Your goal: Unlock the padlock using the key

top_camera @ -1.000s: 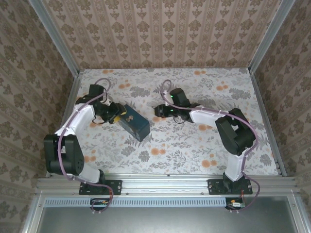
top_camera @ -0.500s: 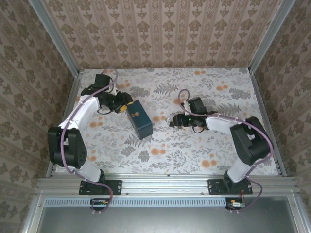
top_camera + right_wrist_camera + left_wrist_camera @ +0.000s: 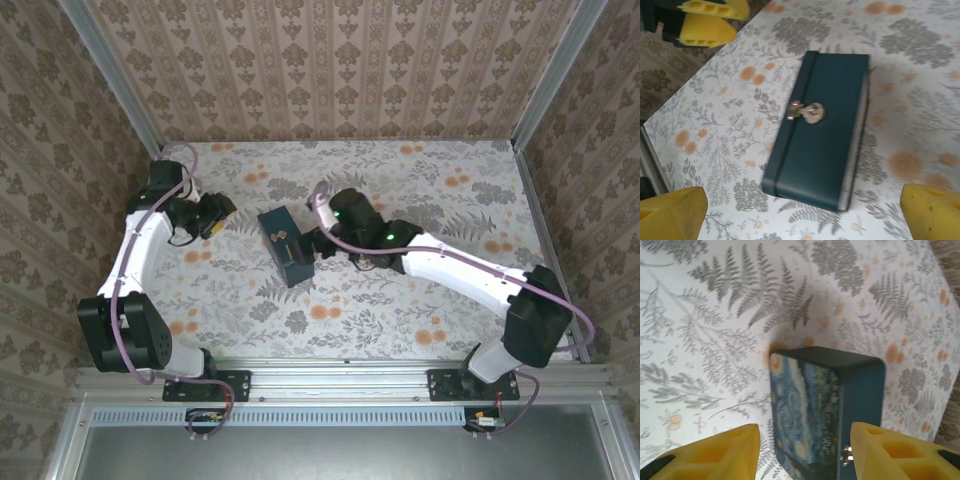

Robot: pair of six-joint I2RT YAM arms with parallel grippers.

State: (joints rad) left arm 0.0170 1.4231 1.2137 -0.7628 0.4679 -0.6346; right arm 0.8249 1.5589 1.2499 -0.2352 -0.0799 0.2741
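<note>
Both pairs of jaws gape empty; the right gripper hovers just beside the teal box on the table, long axis near-to-far, silver lock uppermost, left gripper farther off.

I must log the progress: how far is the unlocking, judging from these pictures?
Nothing looks done: the silver clasp on the blue box looks shut. In hand: both jaws stand open and empty, the right ones close beside the box. To do: take the key, insert it, turn it.
</note>
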